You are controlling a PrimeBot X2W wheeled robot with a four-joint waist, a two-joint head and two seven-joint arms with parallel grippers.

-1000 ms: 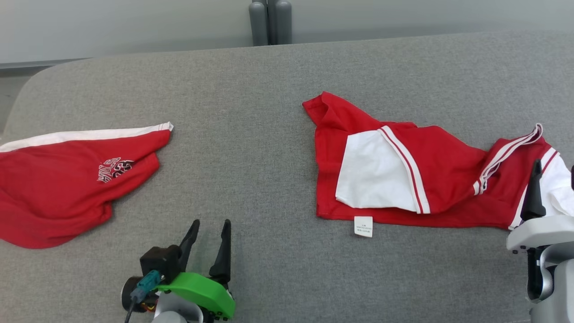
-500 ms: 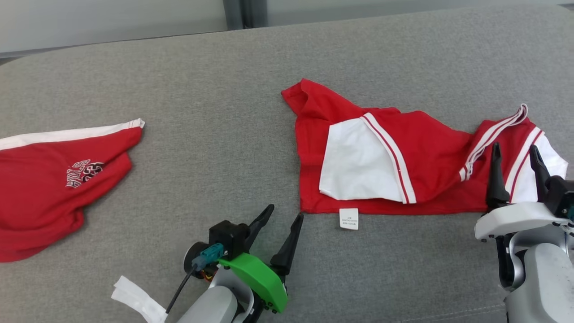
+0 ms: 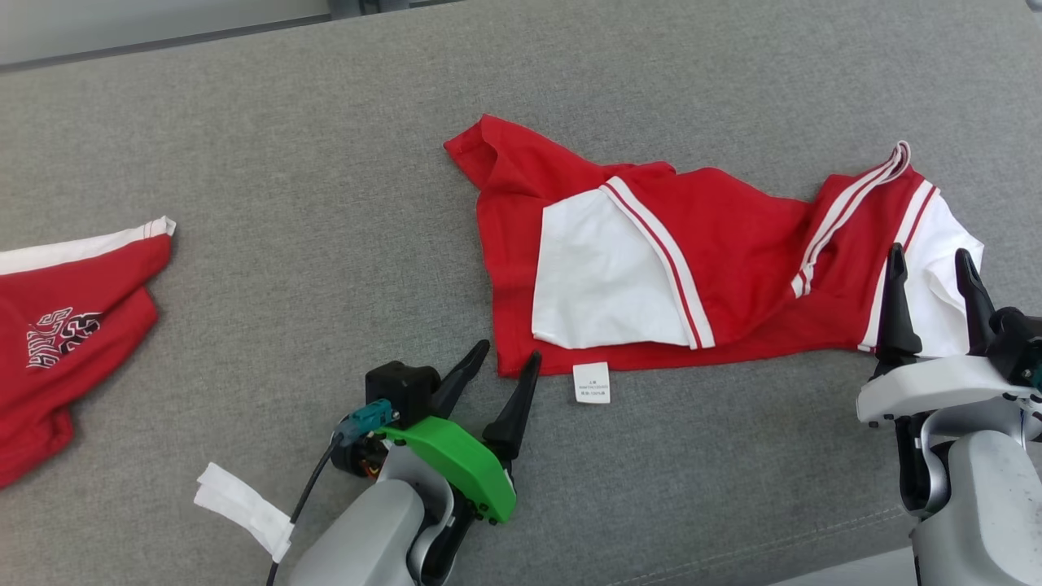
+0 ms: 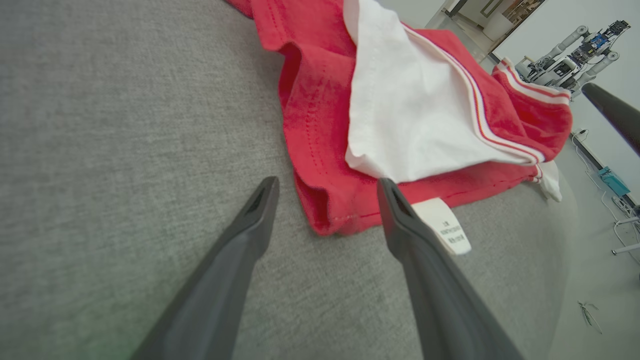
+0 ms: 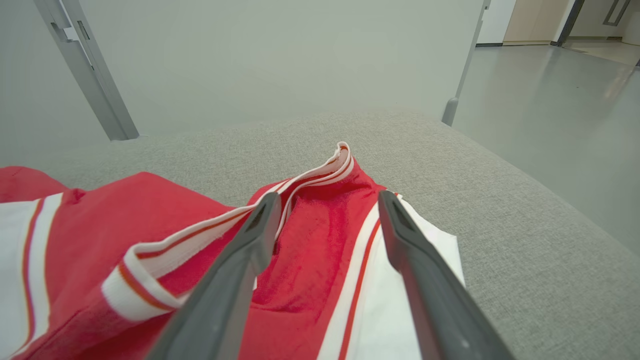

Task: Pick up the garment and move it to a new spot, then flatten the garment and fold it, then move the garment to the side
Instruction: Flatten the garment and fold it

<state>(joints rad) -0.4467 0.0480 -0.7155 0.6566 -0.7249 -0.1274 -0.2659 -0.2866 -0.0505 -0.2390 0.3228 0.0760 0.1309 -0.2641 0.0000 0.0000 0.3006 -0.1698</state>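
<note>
- Garment [image 3: 733, 236], head view: a red and white top lies crumpled on the grey worktop [image 3: 285, 163], right of centre, with a white label [image 3: 591, 382] sticking out at its near hem.
- The left tool [image 3: 510, 351] is spread, its tips just beside the garment's near left corner.
- The right tool [image 3: 929, 251] is spread too, its fingers over the garment's white right end.
- Another red garment [image 3: 73, 325] lies well apart at the far left.
- Left wrist view: the left tool [image 4: 327, 181] stands spread, with the garment's [image 4: 320, 115] red corner between its tips; whether they touch it I cannot tell. The label [image 4: 442, 225] sits beside the right finger.
- Right wrist view: the right tool [image 5: 327, 196] is spread above the garment [image 5: 125, 215], red cloth between its fingers and a striped band by the left one.
</note>
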